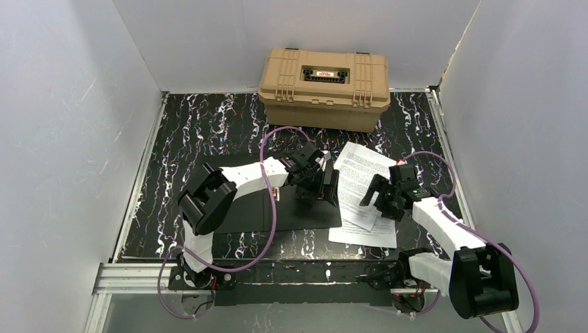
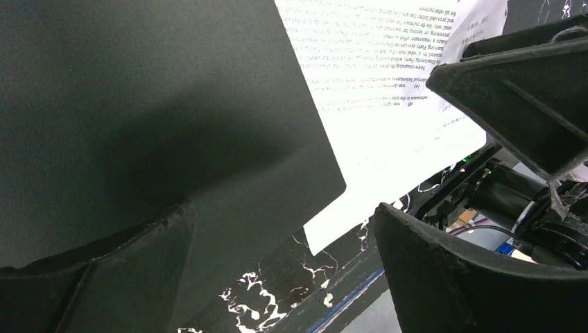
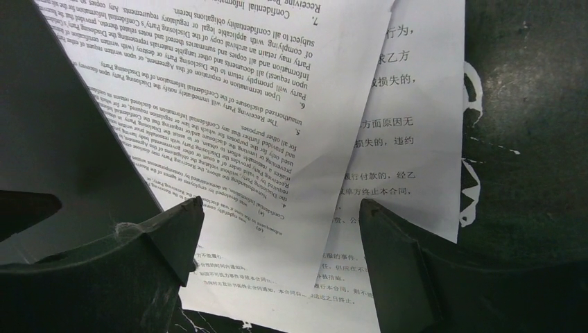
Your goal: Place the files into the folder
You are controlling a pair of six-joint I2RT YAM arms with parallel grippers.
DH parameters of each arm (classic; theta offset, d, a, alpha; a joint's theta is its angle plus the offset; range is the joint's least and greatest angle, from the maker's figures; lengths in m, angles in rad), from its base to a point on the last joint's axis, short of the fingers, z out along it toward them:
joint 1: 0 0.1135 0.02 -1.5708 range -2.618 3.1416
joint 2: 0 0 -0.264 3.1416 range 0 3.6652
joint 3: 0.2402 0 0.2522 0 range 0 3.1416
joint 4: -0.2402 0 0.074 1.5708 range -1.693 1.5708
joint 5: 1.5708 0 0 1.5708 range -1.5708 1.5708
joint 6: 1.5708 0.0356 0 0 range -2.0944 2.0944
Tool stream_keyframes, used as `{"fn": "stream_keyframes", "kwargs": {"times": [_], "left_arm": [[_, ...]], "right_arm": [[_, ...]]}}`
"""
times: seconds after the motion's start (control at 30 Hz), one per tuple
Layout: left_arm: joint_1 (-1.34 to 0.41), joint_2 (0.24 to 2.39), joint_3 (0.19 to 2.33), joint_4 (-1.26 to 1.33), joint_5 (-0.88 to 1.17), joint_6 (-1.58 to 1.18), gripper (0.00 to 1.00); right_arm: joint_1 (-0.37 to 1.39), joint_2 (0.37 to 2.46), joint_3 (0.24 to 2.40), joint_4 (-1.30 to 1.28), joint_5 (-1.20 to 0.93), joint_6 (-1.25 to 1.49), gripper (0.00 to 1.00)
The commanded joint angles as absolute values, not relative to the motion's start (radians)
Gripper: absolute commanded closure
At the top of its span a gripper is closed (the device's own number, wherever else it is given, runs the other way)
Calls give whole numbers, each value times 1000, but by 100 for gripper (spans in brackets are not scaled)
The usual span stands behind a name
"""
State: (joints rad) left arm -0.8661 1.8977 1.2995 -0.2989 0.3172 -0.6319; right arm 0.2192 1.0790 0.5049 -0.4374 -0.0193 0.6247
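Note:
The folder (image 1: 243, 208) lies open on the table with its black inside up; it also shows in the left wrist view (image 2: 152, 104). The files (image 1: 362, 170), a few white printed sheets, lie fanned on the table just right of the folder's right edge, not inside it. They also show in the left wrist view (image 2: 388, 104) and the right wrist view (image 3: 277, 118). My left gripper (image 1: 326, 186) is open and empty, low over the folder's right part near its corner (image 2: 283, 208). My right gripper (image 1: 374, 198) is open and empty just above the sheets (image 3: 277, 232).
A tan plastic hard case (image 1: 324, 87) stands closed at the back of the black marbled table (image 1: 201, 125). White walls close in the left, right and back sides. The two grippers are close together at the folder's right edge.

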Motion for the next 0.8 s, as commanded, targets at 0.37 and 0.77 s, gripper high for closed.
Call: {"fn": "stream_keyframes", "kwargs": {"times": [0.37, 0.77], "left_arm": [[-868, 1922, 1226, -272, 332, -636, 4], [-867, 1925, 1203, -258, 334, -643, 7]], "right_arm": [[195, 1035, 411, -332, -129, 700, 17], [190, 943, 375, -278, -153, 753, 34]]}}
